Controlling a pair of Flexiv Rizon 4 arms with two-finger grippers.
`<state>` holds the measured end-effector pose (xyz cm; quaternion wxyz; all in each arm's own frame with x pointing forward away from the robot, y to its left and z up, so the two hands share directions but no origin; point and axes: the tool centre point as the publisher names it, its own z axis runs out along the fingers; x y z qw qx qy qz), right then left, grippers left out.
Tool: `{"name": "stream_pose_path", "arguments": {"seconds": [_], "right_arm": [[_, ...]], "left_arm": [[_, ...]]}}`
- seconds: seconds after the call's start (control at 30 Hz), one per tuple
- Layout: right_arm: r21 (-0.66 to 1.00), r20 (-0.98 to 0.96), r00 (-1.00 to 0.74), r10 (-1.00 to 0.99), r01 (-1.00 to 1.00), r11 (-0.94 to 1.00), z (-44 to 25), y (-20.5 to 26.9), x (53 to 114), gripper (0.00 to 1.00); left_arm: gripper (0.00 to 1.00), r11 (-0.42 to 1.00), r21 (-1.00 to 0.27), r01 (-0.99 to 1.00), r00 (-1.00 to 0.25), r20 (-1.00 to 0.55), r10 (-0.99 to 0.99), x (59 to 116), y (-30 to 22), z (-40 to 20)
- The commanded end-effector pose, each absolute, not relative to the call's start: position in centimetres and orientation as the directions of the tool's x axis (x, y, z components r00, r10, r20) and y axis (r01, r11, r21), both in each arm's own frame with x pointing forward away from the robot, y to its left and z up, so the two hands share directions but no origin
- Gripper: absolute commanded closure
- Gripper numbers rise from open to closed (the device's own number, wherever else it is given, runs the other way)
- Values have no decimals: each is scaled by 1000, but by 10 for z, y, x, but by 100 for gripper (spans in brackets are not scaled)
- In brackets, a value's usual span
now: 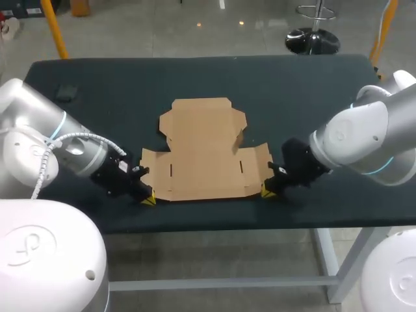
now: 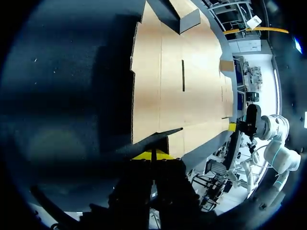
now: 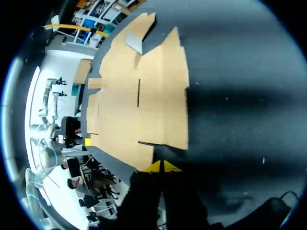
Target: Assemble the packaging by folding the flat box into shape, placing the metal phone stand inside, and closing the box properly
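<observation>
We see the flat brown cardboard box blank [image 1: 205, 153] lying unfolded on the dark matte table [image 1: 312, 84], about midway across and nearer the front edge than the far one. Its wide near section carries two short slits, one toward each end, and a narrower panel with notched flaps stretches away toward the far side. Our left gripper [image 1: 148, 199] sits low at the blank's near left corner and our right gripper [image 1: 267, 192] sits low at its near right corner, so the cardboard lies between the two. Each arm comes in from its own side, angled down to the table. In the left wrist view the left gripper [image 2: 152, 155] has its yellow tips pressed together with only a thin seam between them and nothing pinched. They sit just short of the corner of the box blank [image 2: 182, 96], and we cannot tell whether they touch the card. Far ahead of those fingers a small flap [image 2: 189, 20] stands up a little, while the rest lies flat. The right wrist view differs a little: the right gripper [image 3: 162, 166] has its tips nearly shut, most likely on the card's edge, at the corner of the box blank [image 3: 144, 91], which spreads out ahead. A small dark object [image 1: 67, 91] lies on the table near the far left corner, well apart from the cardboard. We cannot tell what it is.
</observation>
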<state>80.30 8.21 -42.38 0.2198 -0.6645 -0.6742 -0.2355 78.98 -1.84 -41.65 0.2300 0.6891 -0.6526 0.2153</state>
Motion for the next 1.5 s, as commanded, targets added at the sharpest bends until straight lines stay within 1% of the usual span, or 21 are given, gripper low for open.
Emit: {"name": "stream_pose_path", "arguments": {"seconds": [0.03, 0.4, 0.6, 1.07, 1.5], "right_arm": [[25, 614, -27, 789, 1000, 15, -420, 83, 804, 100], [33, 591, -46, 805, 999, 33, -412, 90, 807, 100], [31, 586, -45, 809, 999, 33, -412, 90, 809, 100], [31, 568, -60, 821, 998, 52, -409, 102, 814, 100], [57, 544, -96, 833, 995, 77, -403, 119, 812, 100]], "left_arm": [[100, -35, 40, -999, 51, 578, -815, 792, -24, -417], [100, -38, 36, -999, 51, 514, -856, 794, -32, -405], [100, -49, 31, -998, 58, 505, -861, 794, -31, -399], [100, -21, 20, -1000, 28, 478, -878, 800, -47, -394], [100, 20, 8, -1000, -14, 456, -890, 794, -64, -392]]}}
